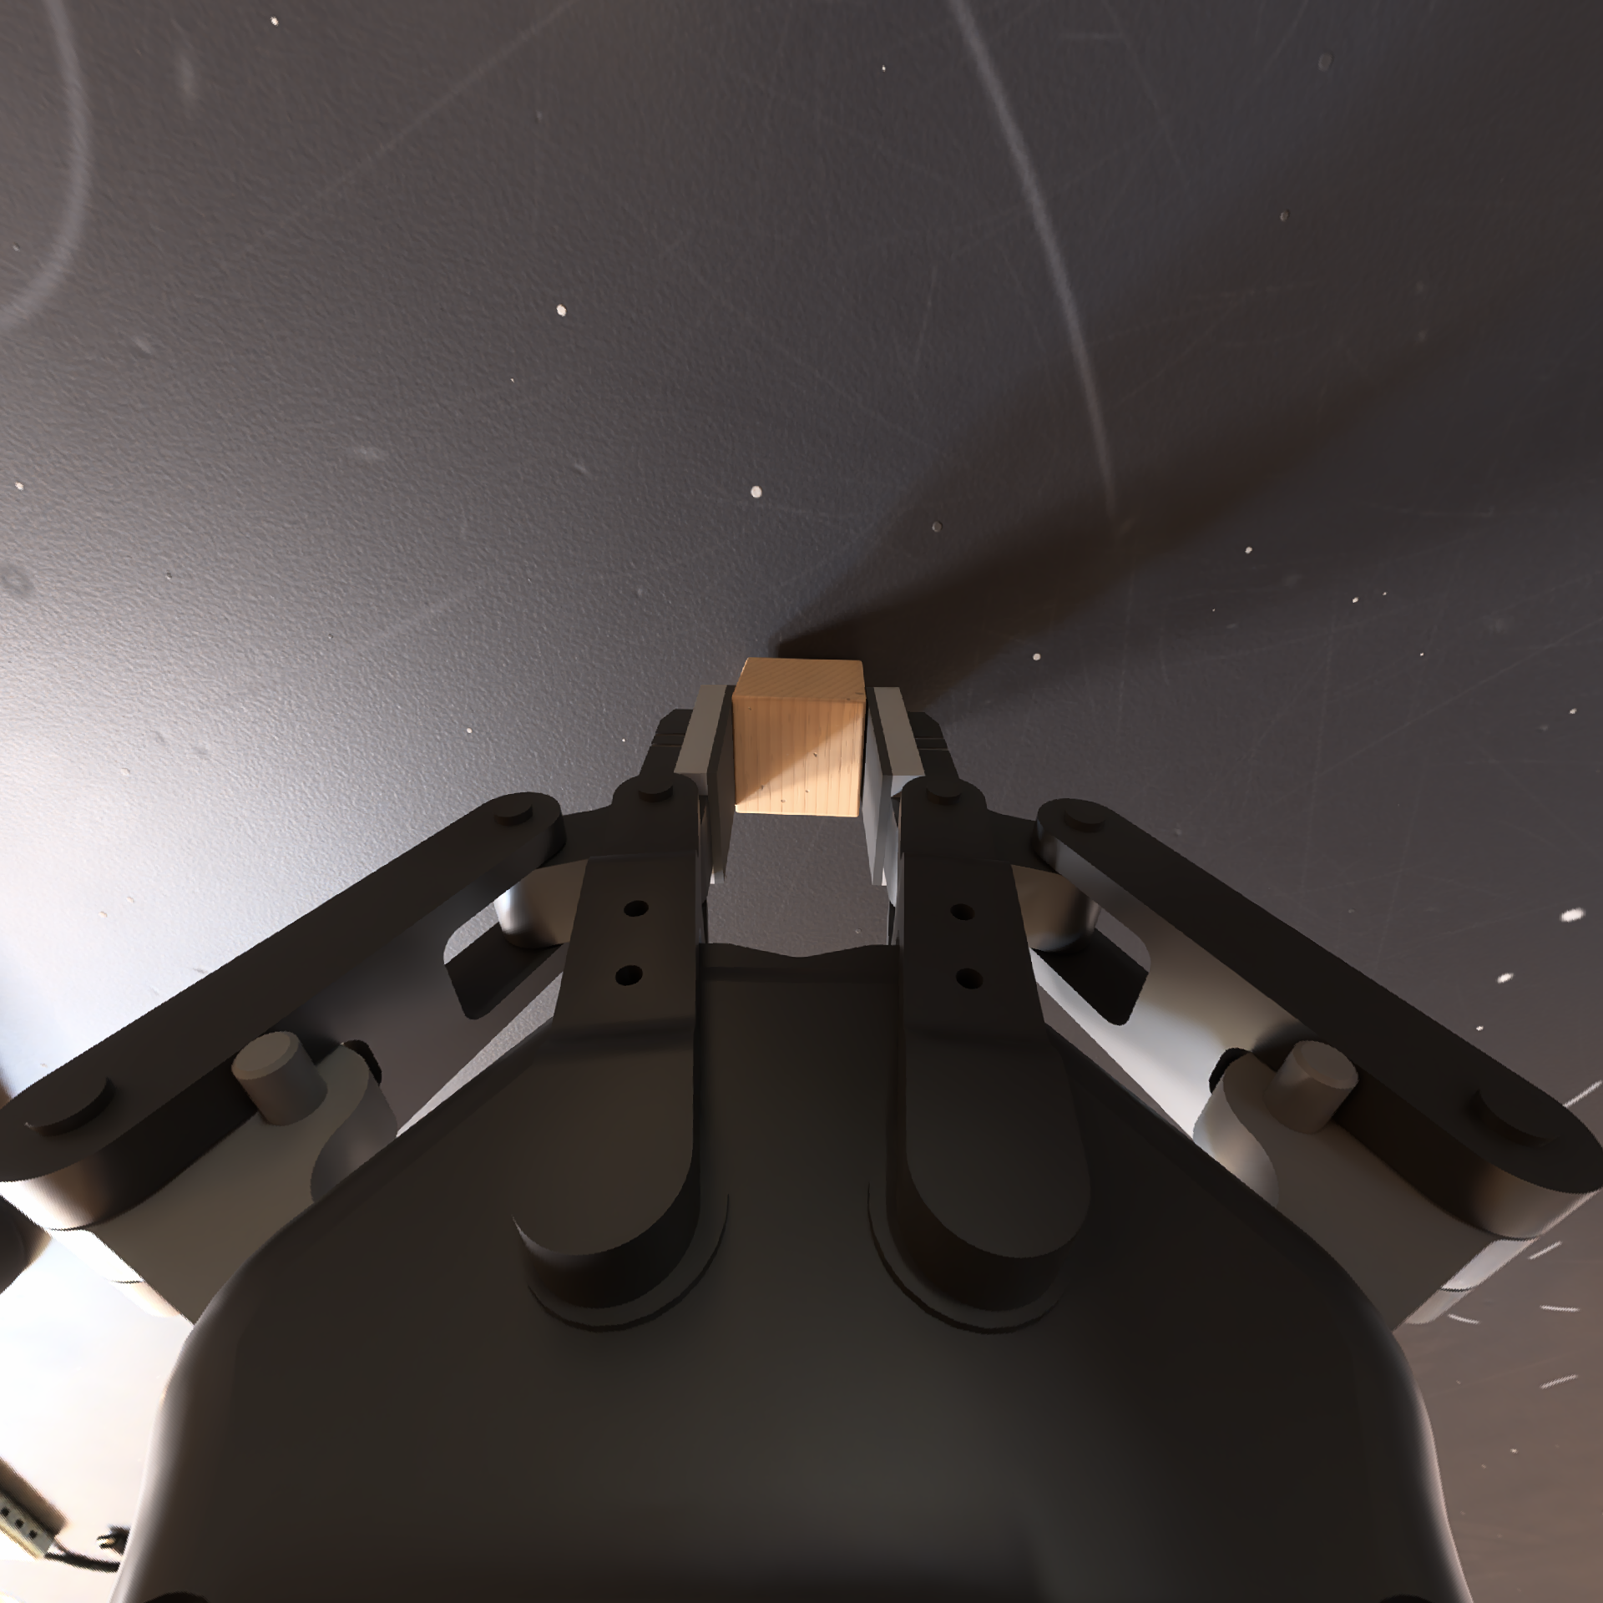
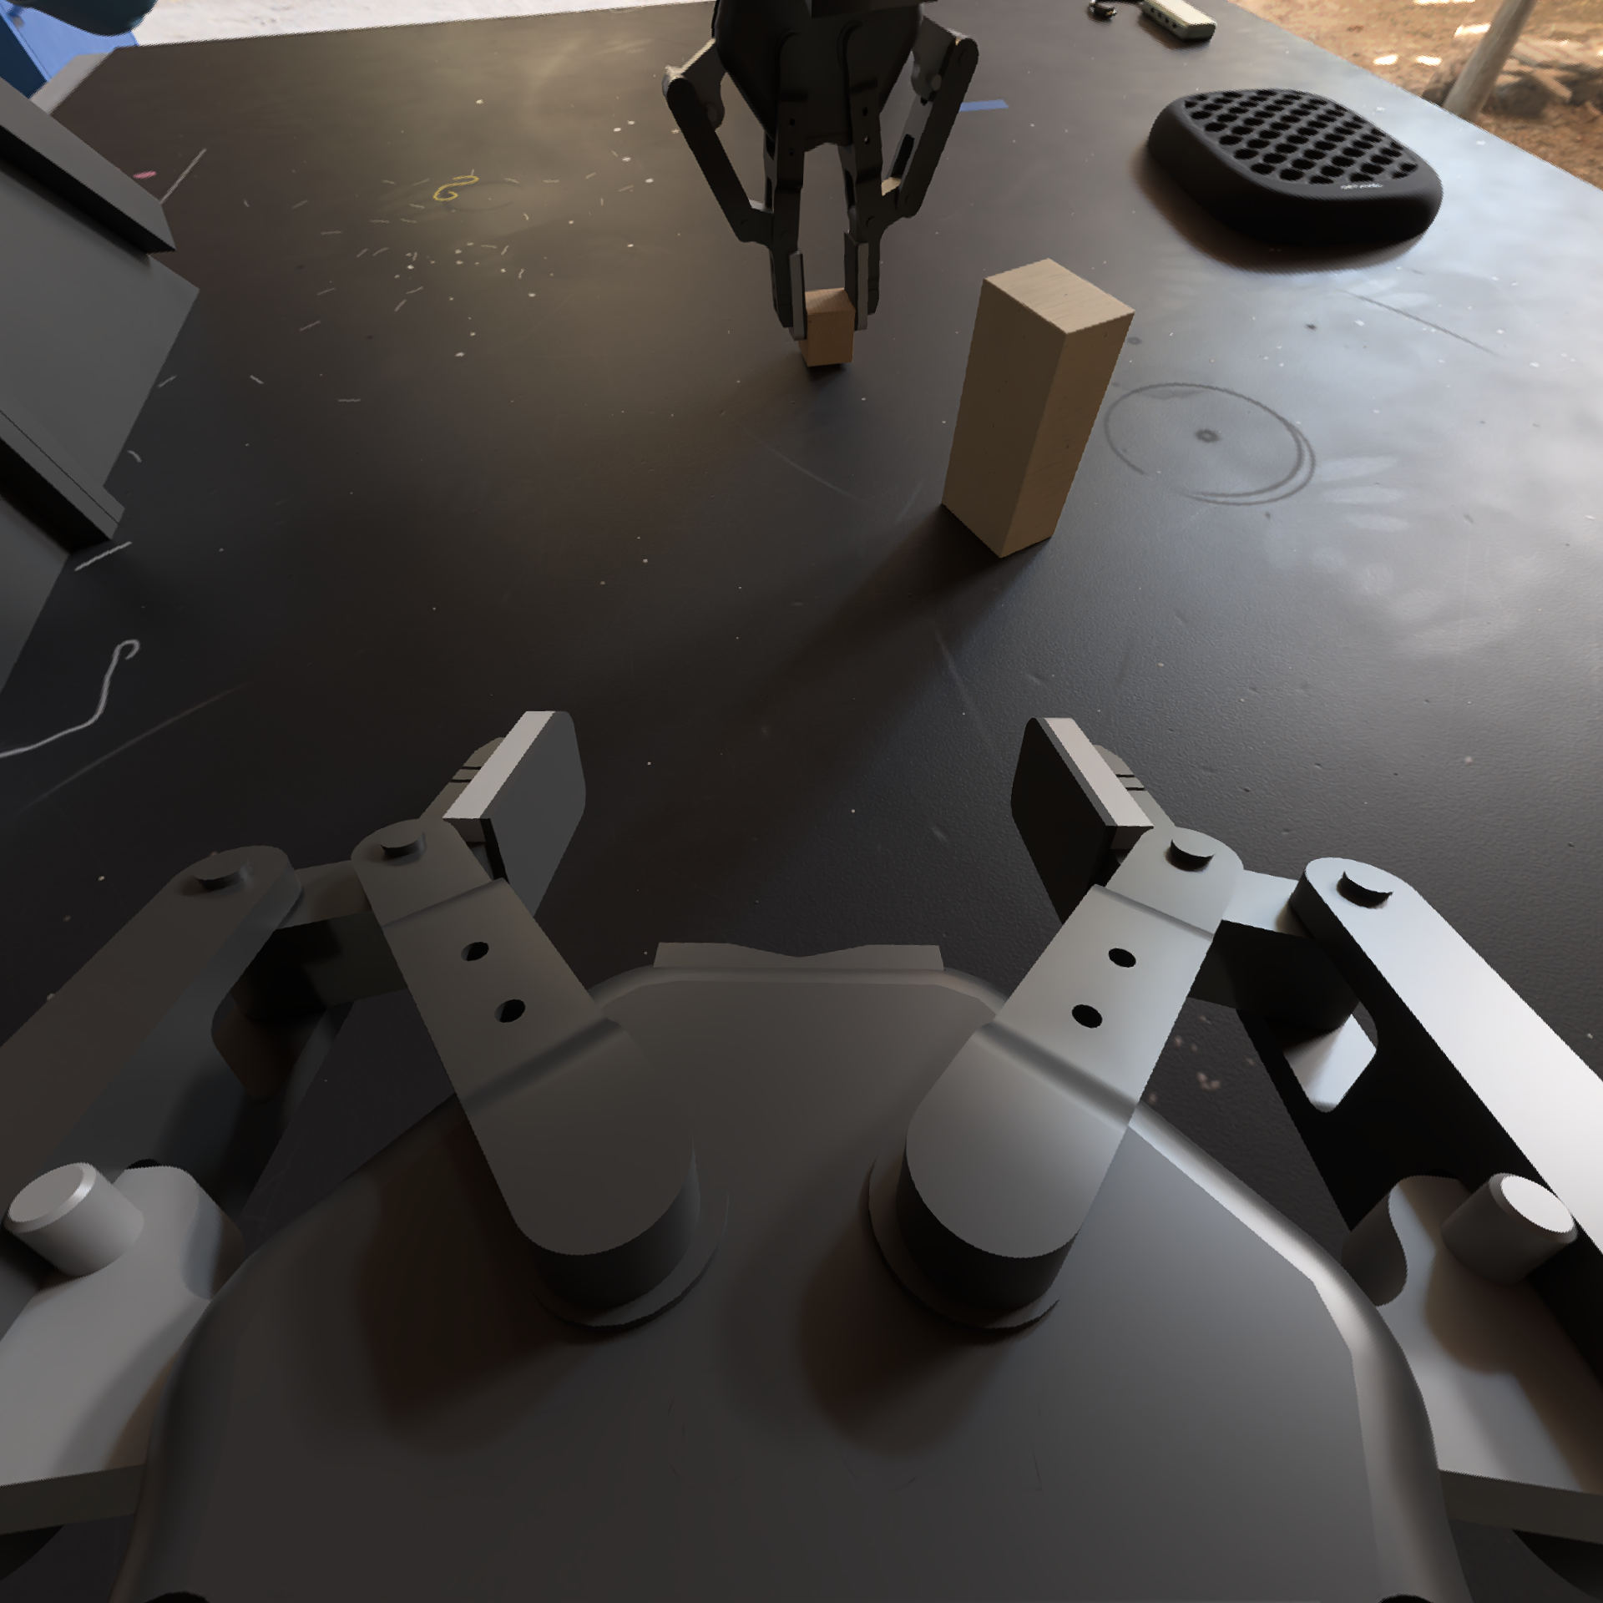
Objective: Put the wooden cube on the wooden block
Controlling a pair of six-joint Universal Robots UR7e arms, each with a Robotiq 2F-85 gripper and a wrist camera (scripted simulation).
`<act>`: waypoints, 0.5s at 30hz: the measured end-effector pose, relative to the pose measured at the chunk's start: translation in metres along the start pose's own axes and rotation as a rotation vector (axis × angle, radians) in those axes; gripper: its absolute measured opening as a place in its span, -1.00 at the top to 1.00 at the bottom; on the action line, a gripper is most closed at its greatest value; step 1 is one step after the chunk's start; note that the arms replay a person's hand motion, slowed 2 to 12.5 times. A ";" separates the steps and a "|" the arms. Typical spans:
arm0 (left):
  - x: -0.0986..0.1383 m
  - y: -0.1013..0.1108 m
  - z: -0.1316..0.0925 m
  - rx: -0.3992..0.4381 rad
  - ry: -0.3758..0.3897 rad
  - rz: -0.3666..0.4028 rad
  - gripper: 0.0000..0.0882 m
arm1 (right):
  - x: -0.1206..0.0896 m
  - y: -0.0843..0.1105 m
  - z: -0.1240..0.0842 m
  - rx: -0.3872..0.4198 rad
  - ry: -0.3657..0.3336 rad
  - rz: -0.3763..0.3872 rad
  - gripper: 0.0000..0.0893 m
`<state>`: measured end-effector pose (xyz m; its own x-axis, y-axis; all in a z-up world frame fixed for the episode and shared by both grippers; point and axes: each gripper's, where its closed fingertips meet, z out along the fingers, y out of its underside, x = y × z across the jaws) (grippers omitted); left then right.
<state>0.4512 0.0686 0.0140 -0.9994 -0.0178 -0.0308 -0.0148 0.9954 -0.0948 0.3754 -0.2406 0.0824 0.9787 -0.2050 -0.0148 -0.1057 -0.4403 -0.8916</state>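
Observation:
A small wooden cube (image 1: 798,755) sits between the pads of my left gripper (image 1: 798,704), which is shut on it over the dark table (image 1: 520,390). In the right wrist view the left gripper (image 2: 826,299) points straight down at the far middle, with the cube (image 2: 828,340) at or just above the table surface. A tall wooden block (image 2: 1032,408) stands upright just right of the cube, a short gap apart. My right gripper (image 2: 794,729) is open and empty, hovering over the near part of the table, well short of both.
A black perforated pad (image 2: 1292,165) lies at the far right. Grey box shapes (image 2: 69,260) line the left edge. A small white connector bar (image 2: 1175,17) lies at the far edge. The table (image 2: 607,564) is scratched and speckled.

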 end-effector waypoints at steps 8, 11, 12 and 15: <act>-0.003 -0.006 -0.007 0.025 0.002 -0.062 0.42 | 0.000 0.001 -0.001 0.005 0.002 0.004 -0.89; -0.005 -0.010 -0.011 0.038 0.001 -0.089 0.42 | 0.001 0.001 -0.001 0.003 0.002 0.004 -0.89; -0.005 -0.011 -0.013 0.042 0.000 -0.099 0.42 | 0.001 0.002 -0.001 0.003 0.003 0.004 -0.89; -0.008 -0.015 -0.018 0.052 -0.009 -0.125 0.42 | 0.001 0.002 -0.002 0.001 0.004 0.005 -0.89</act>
<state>0.4589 0.0560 0.0338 -0.9895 -0.1429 -0.0240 -0.1377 0.9791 -0.1494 0.3755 -0.2432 0.0810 0.9775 -0.2101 -0.0172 -0.1099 -0.4384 -0.8920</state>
